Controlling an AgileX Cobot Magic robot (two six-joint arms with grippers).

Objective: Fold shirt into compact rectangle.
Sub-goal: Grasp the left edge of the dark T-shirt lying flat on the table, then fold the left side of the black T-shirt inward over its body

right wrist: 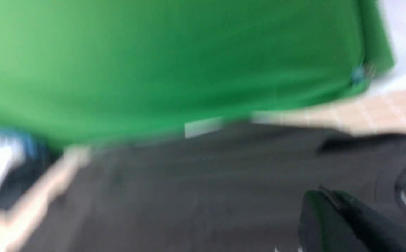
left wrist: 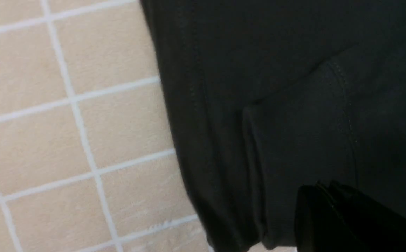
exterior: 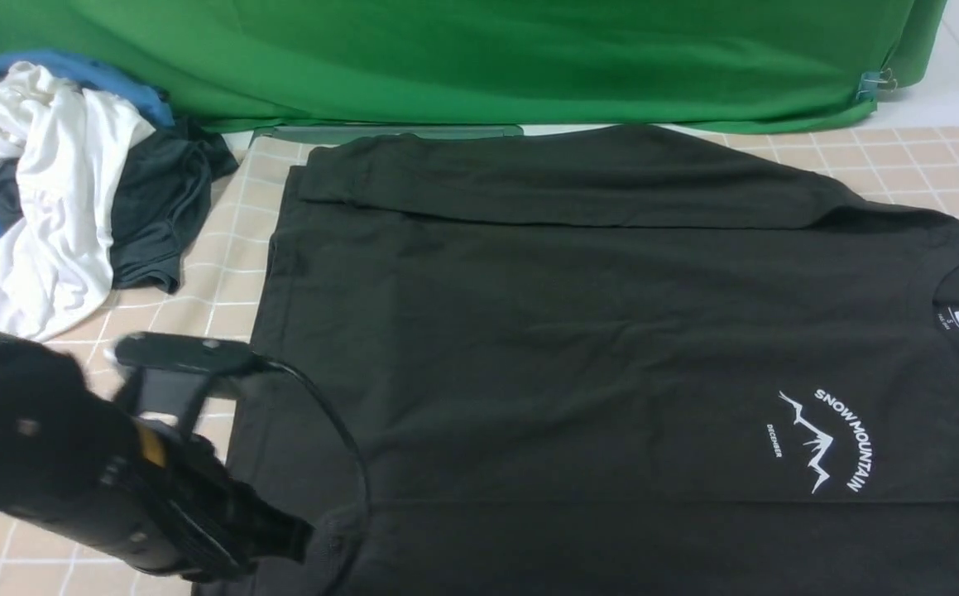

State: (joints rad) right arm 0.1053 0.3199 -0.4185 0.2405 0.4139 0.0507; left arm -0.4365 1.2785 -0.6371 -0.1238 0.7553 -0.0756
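Shirt [exterior: 578, 331] edge beside left gripper [exterior: 268, 447]

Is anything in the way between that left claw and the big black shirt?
Nothing visible is. The left claw is right at the black shirt's near-left edge, and the heap of other clothes lies off at the far left, apart from both.

Left tool [exterior: 290, 534] low, angled rightward.
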